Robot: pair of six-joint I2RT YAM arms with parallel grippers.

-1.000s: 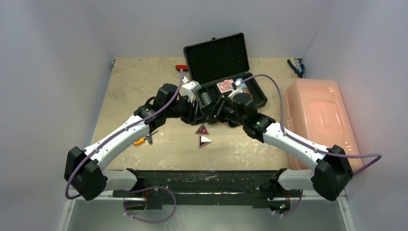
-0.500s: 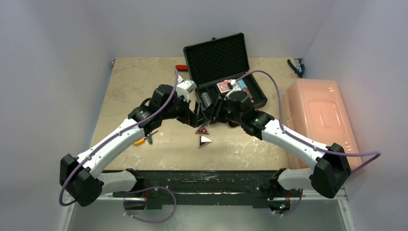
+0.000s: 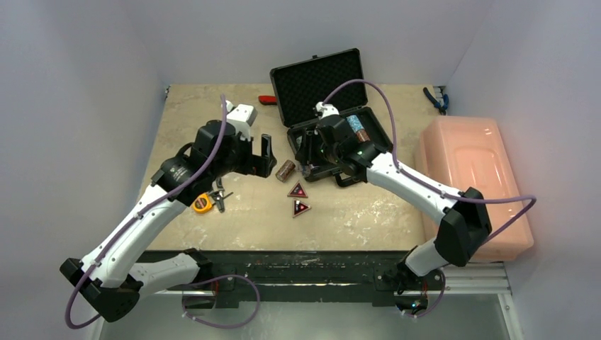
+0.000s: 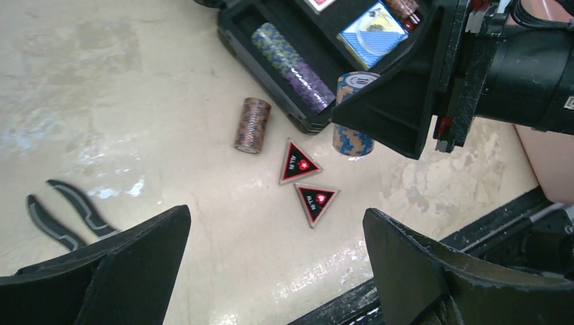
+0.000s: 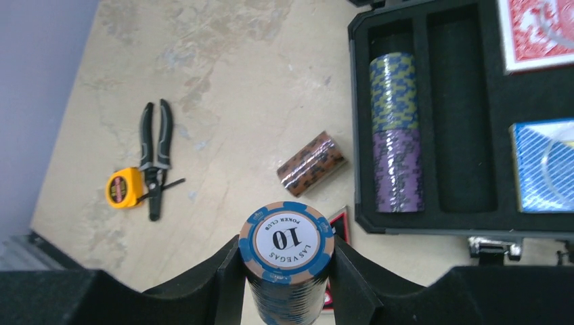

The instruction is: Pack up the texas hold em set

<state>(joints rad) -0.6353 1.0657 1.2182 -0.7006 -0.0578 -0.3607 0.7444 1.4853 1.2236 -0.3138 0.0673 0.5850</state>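
The right tool [image 5: 287, 263] pinches a blue chip stack [image 5: 287, 238] just in front of the black briefcase [image 3: 319, 88], while the left tool [image 4: 274, 261] hangs spread wide, left of it.

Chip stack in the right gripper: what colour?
Blue and tan chip stack, clearest in the right wrist view.

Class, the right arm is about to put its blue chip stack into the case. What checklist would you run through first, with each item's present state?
1. Grip of right claw on blue chip stack: ok.
2. Open case lid: ok.
3. An empty slot beside the yellow-purple chips: ok.
4. Open left claw, clear of the case: ok.
5. Packed brown chip stack and triangular markers: not ok, both lie on the table.
6. Slot long enough for the stack: cannot tell.
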